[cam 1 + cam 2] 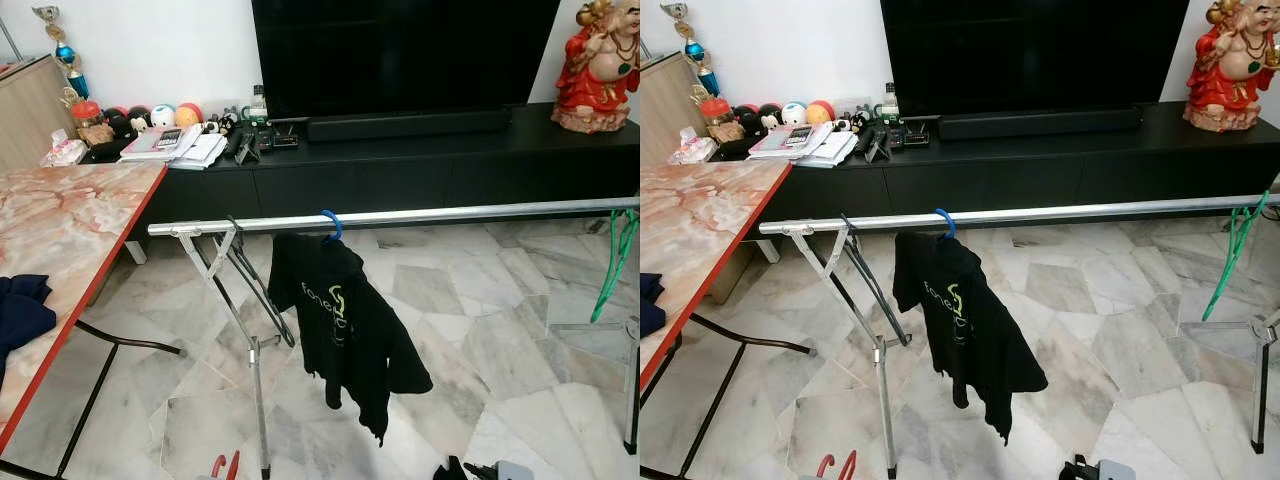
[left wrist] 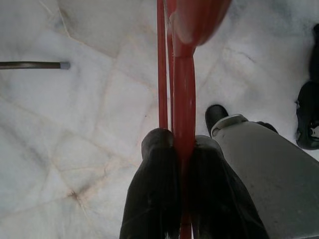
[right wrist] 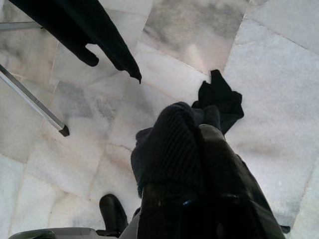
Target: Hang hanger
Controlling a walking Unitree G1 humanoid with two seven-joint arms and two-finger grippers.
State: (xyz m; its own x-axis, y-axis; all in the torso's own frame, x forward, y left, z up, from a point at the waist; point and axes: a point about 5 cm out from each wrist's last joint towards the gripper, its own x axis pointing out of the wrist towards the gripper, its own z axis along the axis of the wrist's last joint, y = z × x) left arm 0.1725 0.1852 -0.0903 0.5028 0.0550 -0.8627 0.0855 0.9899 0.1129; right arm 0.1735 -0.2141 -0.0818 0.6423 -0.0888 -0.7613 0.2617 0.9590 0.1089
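A: What is the left hand (image 2: pixel 180 149) doing?

B: Its fingers are clamped on a red hanger (image 2: pixel 183 99), held well above the floor. In the head view the hanger's red tip (image 1: pixel 225 465) pokes up at the near edge, left of the rail's leg.

A: How will it handle?

B: I judge it light and stiff, thin plastic, a bit slick. It could twist in the grip. It is held by one of its bars, which leaves the hook free, so that seems a fair hold.

A: And the right hand (image 3: pixel 197 124)?

B: Its fingers are together on a dark cloth (image 3: pixel 219 99).

A: Where should the hanger go?

B: Onto the rail (image 1: pixel 450 214), which runs left to right, farther off and higher than the hand. A black top (image 1: pixel 340 320) already hangs there from a blue hook (image 1: pixel 331 224); a green hanger (image 1: pixel 612 262) hangs at the far right end.
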